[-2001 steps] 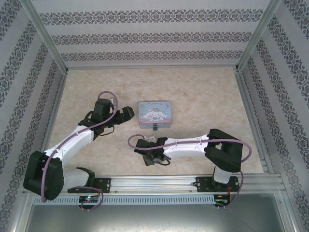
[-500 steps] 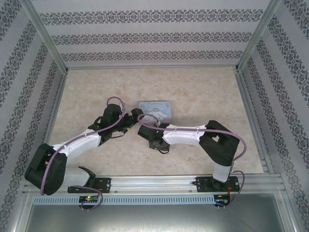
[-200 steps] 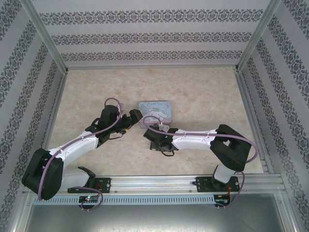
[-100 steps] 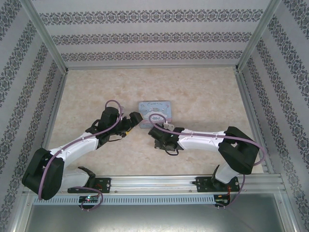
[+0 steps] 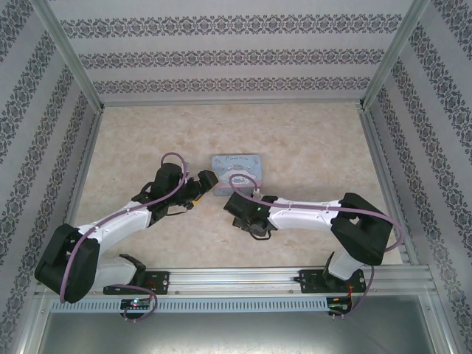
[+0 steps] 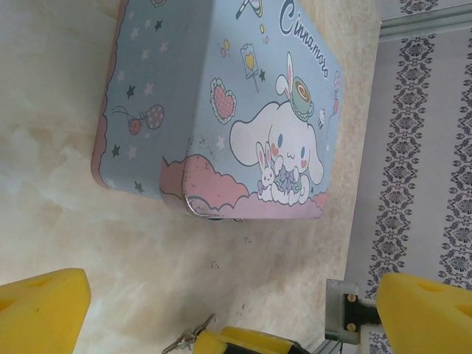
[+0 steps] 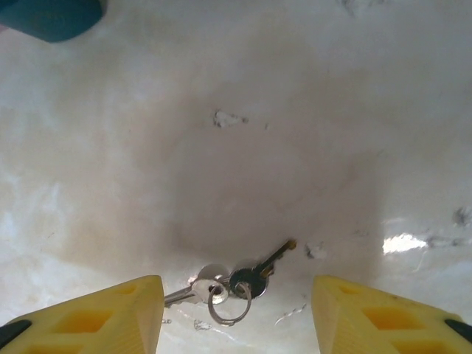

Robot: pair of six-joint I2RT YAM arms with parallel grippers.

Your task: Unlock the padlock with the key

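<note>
Marbled beige worktop (image 5: 310,140) boxed in by patterned walls, and I've got both arms reaching toward its middle. Biggest thing out there is the pale blue cartoon tin (image 5: 237,164), lying flat around the centre, well clear of every edge. The left gripper (image 5: 206,180) hangs just beside the tin's near-left corner, yellow pads spread wide with nothing between them. My read is it's placed there to brace the tin once the lock gets worked. The right gripper (image 7: 234,286) is low over the worktop on the tin's near side, pads parted and gripping nothing. The key (image 7: 249,277) lies flat on its ring (image 7: 228,304) between them, touching neither pad, so that looks lined up for a pinch. The padlock (image 7: 48,16), I reckon, is the dark teal lump at the top corner of the right wrist view, beyond the key; it's too cropped to be sure.
</note>
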